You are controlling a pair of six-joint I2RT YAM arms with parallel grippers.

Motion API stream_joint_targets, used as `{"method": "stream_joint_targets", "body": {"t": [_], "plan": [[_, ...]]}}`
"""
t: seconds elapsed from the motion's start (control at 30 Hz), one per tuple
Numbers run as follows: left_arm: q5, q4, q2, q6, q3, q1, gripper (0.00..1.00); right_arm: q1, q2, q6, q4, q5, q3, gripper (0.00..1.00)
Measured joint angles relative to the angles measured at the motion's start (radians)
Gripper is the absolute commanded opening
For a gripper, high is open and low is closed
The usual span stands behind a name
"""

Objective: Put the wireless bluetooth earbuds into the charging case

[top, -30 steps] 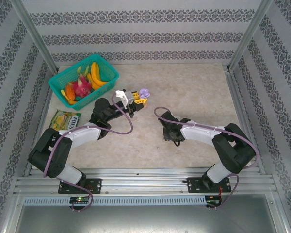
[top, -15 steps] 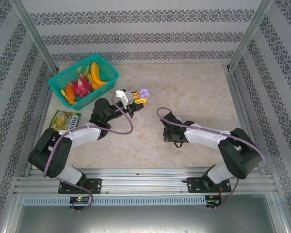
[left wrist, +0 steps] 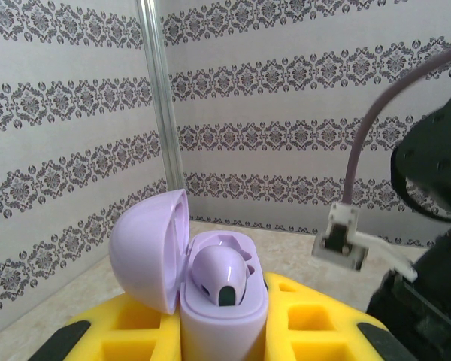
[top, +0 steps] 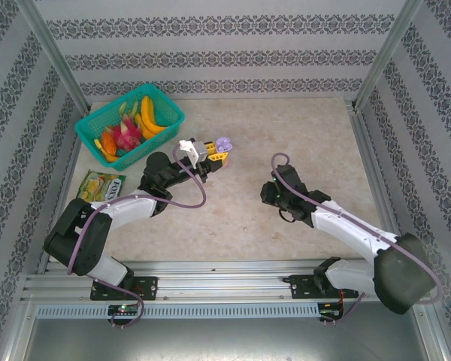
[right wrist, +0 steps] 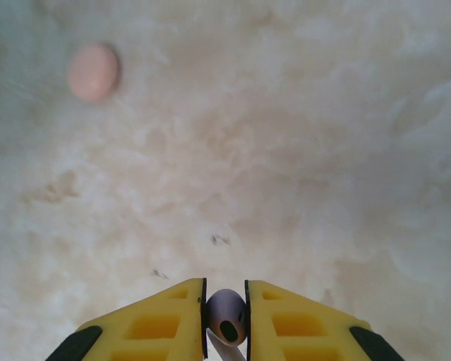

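My left gripper (top: 216, 153) is shut on a lilac charging case (left wrist: 224, 316) and holds it upright above the table's left middle. The case's lid (left wrist: 146, 256) is swung open to the left. One lilac earbud (left wrist: 222, 274) sits in the case. In the top view the case (top: 223, 143) shows as a small lilac shape at the fingertips. My right gripper (top: 272, 194) hovers right of centre, above the table. In its wrist view its yellow fingers (right wrist: 161, 320) are shut on a second lilac earbud (right wrist: 225, 316), stem pointing down. Both earbuds are in view.
A blurred pale pink round object (right wrist: 94, 71) lies on the marble table far ahead of the right gripper. A teal basket (top: 165, 120) of toy fruit stands at the back left. A green snack packet (top: 101, 184) lies near the left edge. Patterned walls enclose the table.
The right arm has risen from the table, its gripper staying over nearly the same spot. The left gripper and the case have stayed still.
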Motion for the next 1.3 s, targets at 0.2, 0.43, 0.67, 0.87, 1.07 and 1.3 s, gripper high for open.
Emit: {"method": "stream_joint_targets", "body": {"t": [0.2, 0.43, 0.67, 0.87, 1.07, 1.3], "plan": [[0.000, -0.008, 0.000, 0.000, 0.000, 0.000, 0.00, -0.082, -0.099, 0.000, 0.057, -0.062, 0.011, 0.18], [0.005, -0.025, 0.000, 0.000, 0.000, 0.000, 0.00, -0.153, -0.133, -0.014, 0.127, -0.153, 0.134, 0.18], [0.038, -0.031, 0.005, 0.000, 0.015, 0.000, 0.00, -0.173, -0.127, -0.038, 0.235, -0.262, 0.282, 0.18], [0.076, -0.031, 0.031, -0.015, 0.063, 0.000, 0.00, -0.173, -0.085, -0.042, 0.367, -0.384, 0.334, 0.18], [0.095, -0.027, 0.053, -0.057, 0.105, 0.000, 0.00, -0.179, -0.027, -0.023, 0.529, -0.495, 0.331, 0.17], [0.097, 0.006, 0.071, -0.109, 0.148, -0.006, 0.00, -0.180, 0.002, 0.022, 0.694, -0.560, 0.299, 0.18]]}}
